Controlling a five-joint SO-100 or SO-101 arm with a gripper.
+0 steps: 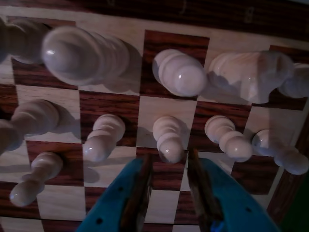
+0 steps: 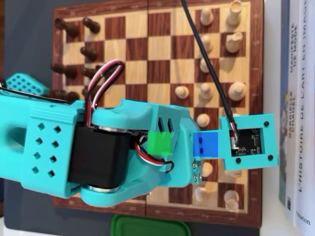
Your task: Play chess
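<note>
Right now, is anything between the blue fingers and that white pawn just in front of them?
No. In the wrist view only bare board separates the open fingers from the white pawn.

wrist view close over white pawns, overhead view straight down, both sharing chessboard

In the overhead view the chessboard fills the middle, with the arm lying across its lower half from nine o'clock. Dark pieces cluster toward ten o'clock, light pieces toward two o'clock, and one light pawn stands apart just left of them. Books lie beside the board at three o'clock, a lidded container at six o'clock. In the wrist view the gripper hangs at six o'clock, just below a pawn.
</note>
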